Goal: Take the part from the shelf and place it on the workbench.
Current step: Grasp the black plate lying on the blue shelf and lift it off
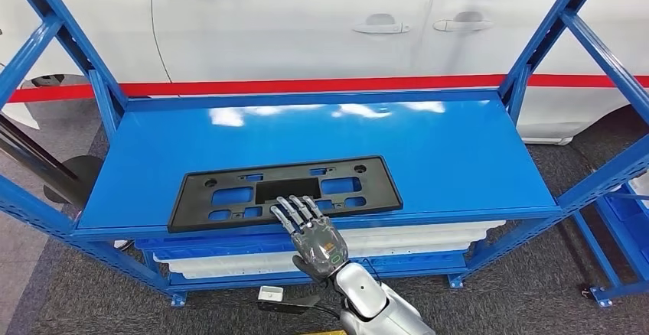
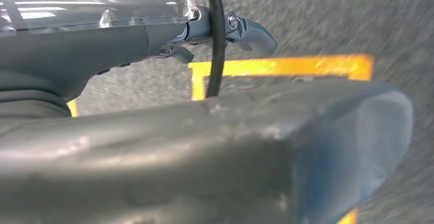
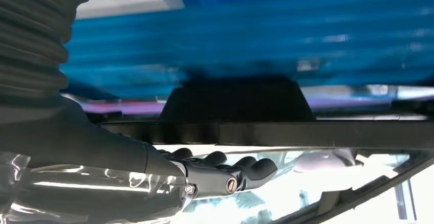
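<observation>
Head view looks down on a white car (image 1: 306,29) with a red stripe, parked just behind the blue shelf (image 1: 474,144) and closing off the whole far side. The shelf's top deck is a wide glossy blue sheet, bare to the right of the part and behind it, so there is open room on those sides. Slanted blue braces rise at both back corners and along both ends, narrowing the way in from the sides; the front edge is open. Below the deck, pale flat panels (image 1: 413,239) lie stacked on the lower level. A second blue frame (image 1: 624,220) stands close off the right end, on the dark carpet.

The part (image 1: 283,191), a flat black plate holder with rectangular cut-outs, lies on the deck left of centre, its long side running just inside the front edge and its left end slightly nearer the lip.

The right hand (image 1: 314,232) reaches up from below at the front edge, fingers (image 1: 295,211) straight and spread, their tips over the near rim of the part. It grips nothing.

In the left wrist view the left hand (image 2: 240,29) hangs over grey floor with yellow tape lines (image 2: 286,66); a black cable (image 2: 215,35) crosses it, and I cannot tell how its fingers lie.

A small white box (image 1: 270,294) is fixed to the right wrist on a bracket.
</observation>
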